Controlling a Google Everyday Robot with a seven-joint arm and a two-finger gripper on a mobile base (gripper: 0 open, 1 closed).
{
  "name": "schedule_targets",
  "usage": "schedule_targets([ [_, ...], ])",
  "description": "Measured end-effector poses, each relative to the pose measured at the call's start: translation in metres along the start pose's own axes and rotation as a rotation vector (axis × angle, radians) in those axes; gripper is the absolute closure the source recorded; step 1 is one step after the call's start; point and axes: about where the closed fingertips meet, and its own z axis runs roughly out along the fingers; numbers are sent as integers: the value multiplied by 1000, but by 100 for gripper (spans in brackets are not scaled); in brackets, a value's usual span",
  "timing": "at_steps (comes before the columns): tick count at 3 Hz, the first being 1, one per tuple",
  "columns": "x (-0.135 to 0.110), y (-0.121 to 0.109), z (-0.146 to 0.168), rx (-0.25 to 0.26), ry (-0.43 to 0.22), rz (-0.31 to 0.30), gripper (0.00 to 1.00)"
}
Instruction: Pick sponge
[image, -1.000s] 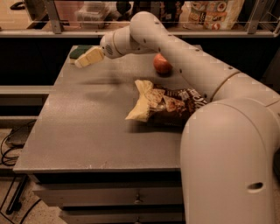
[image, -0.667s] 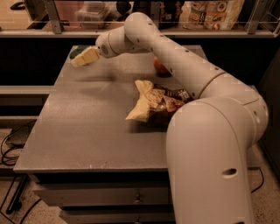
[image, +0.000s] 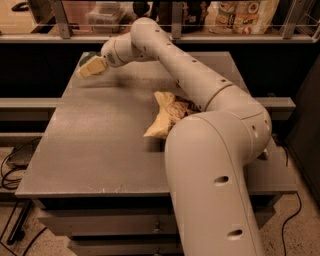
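The arm (image: 200, 85) has swung nearer, the claw (image: 92, 66) now at the desk's (image: 100, 150) far-left corner by the sponge (image: 86, 56); it is open and grasps nothing.

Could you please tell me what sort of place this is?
Probably an office pantry or lab: food packages on the back shelf, a table with drawers, floor cables. The claw is by the sponge at its far corner.

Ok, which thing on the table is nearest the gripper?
The dark green sponge at the far left corner, right beside the gripper; the crumpled snack bag lies much farther away.
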Motion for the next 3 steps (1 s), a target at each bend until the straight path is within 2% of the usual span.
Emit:
schedule_targets([
  [2, 9, -13, 19, 34, 22, 9, 0],
  [3, 14, -21, 22, 70, 43, 28, 0],
])
